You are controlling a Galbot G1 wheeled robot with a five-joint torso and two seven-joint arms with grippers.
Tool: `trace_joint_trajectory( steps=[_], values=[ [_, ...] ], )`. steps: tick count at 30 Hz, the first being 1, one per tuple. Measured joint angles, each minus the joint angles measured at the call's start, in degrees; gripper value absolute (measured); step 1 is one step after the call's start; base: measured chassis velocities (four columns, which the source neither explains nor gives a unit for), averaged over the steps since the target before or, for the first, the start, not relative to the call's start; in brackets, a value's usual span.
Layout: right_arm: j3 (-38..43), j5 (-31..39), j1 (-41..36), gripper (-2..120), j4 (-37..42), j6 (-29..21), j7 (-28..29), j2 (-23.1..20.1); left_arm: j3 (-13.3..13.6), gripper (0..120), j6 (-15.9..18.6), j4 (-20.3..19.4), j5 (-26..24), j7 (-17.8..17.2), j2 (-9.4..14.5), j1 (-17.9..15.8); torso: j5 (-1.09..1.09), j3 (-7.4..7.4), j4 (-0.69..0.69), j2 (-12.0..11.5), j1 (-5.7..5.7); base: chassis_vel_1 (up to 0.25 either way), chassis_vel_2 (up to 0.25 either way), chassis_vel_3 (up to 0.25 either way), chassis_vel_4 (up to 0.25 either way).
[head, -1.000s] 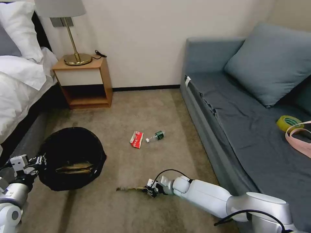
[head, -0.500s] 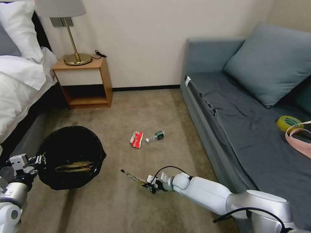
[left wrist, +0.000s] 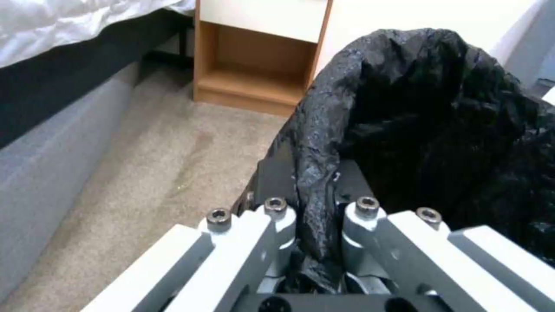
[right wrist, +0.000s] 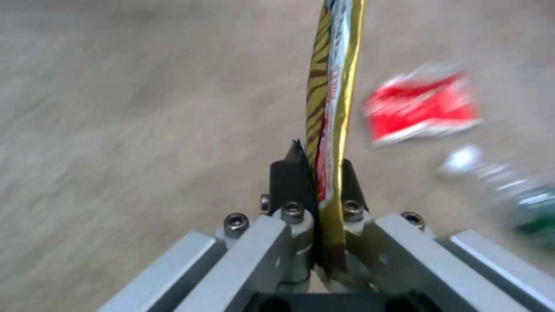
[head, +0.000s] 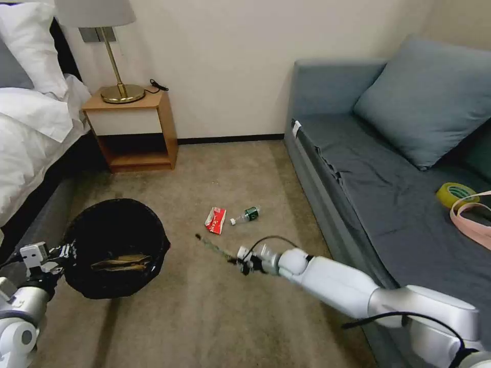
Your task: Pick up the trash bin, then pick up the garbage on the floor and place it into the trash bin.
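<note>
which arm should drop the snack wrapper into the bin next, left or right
Right, probably. The right gripper is shut on the gold-brown snack wrapper, off the carpet. The left gripper is clamped on the trash bin rim, holding it up.

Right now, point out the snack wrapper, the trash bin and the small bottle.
snack wrapper (right wrist: 332, 86), right wrist view, striped middle.
trash bin (head: 115, 217), head view, black liner's far inner wall.
small bottle (head: 250, 213), head view, green label.
</note>
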Motion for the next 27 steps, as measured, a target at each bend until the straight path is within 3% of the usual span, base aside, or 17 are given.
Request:
trace_joint_trajectory(
  steps=[9, 16, 17, 20, 27],
  values=[
    [4.5, 0.9, 5.2, 0, 8.9, -1.1, 2.2, -5.3, 1.0, 5, 0.1, 0.1, -0.4, -0.1, -0.4, -0.2, 0.01, 0.00, 0.00, 0.0, 0.00, 0.000, 0.000, 0.000, 0.000],
    [4.9, 4.9, 10.7, 0, 24.7, -3.9, 3.7, -10.2, 2.6, 5, 0.4, -0.2, -0.4, -0.6, -1.7, -0.4, -0.01, 0.00, 0.00, 0.0, 0.00, 0.000, 0.000, 0.000, 0.000],
    [4.9, 4.9, 10.7, 0, 24.7, -3.9, 3.7, -10.2, 2.6, 5, 0.4, -0.2, -0.4, -0.6, -1.7, -0.4, -0.01, 0.00, 0.00, 0.0, 0.00, 0.000, 0.000, 0.000, 0.000],
    [0.0, 6.6, 13.8, 0, 35.2, -5.4, 5.1, -10.3, 4.0, 5, 0.7, -1.4, 0.3, -1.1, -3.8, -0.1, -0.01, 0.00, 0.01, 0.0, 0.00, 0.000, 0.000, 0.000, 0.000],
    [-5.2, 5.3, 14.2, 0, 39.2, -5.7, 5.5, -8.3, 4.3, 5, 0.8, -2.5, 0.7, -1.3, -4.9, 0.3, -0.01, 0.00, 0.00, 0.0, -0.01, 0.000, 0.000, 0.000, 0.000]
  ],
)
